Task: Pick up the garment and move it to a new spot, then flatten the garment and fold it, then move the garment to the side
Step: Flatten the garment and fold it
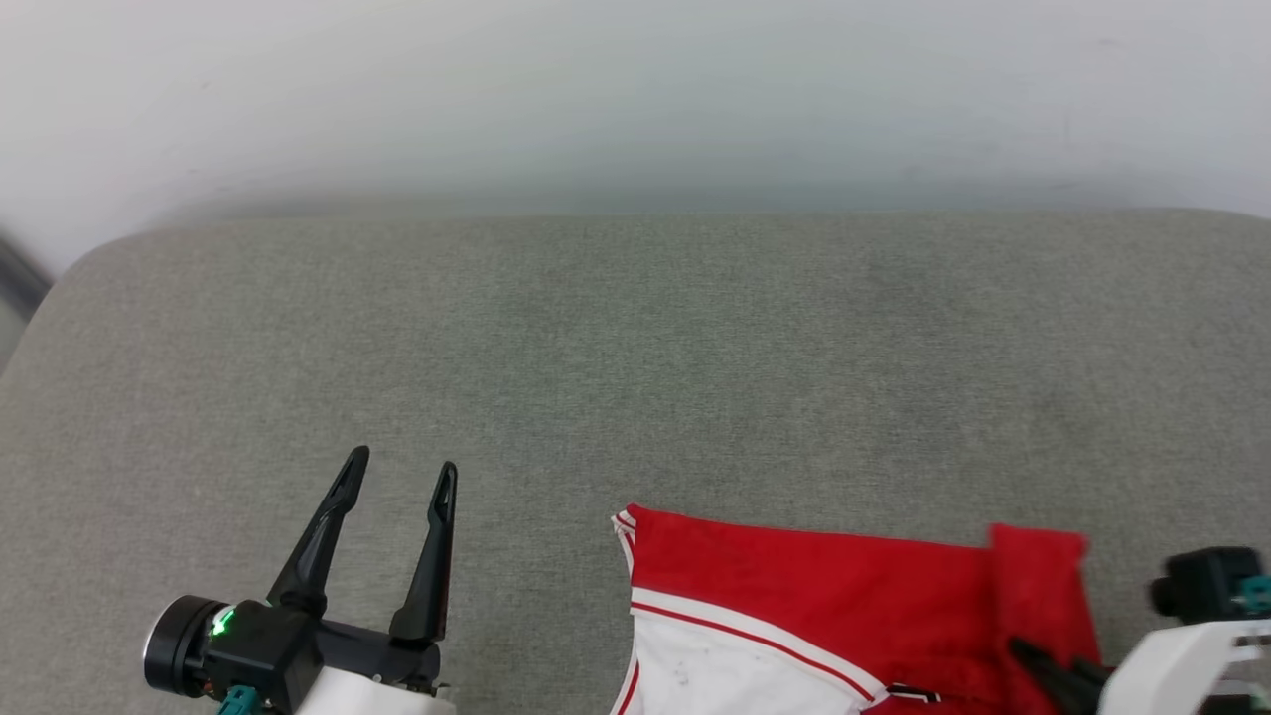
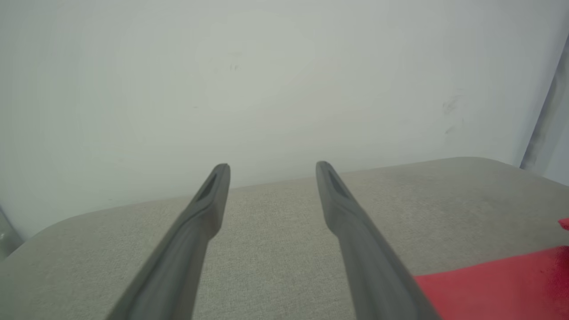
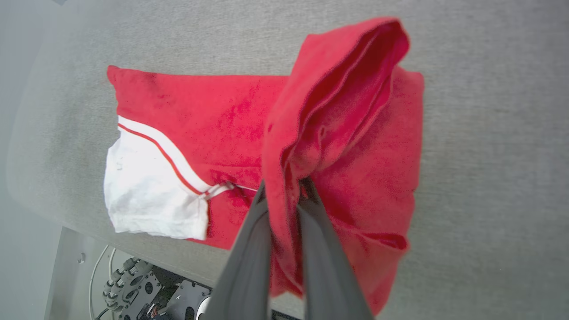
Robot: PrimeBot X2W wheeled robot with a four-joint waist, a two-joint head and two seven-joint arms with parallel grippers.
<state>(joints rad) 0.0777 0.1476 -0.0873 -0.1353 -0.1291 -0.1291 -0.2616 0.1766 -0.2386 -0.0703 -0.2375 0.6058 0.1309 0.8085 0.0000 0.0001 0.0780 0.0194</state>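
The garment, red with a white striped-trim sleeve, lies at 5 o'clock in the head view, its 3 o'clock edge lifted, pinched by the right end effector.

grey fabric-covered table, rounded corners; pale wall, few scuffs, just behind it

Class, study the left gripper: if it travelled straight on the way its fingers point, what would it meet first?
Probably the pale wall beyond the grey cushion; the left gripper aims over bare fabric. The red garment lies off to its right. Depth is unclear.
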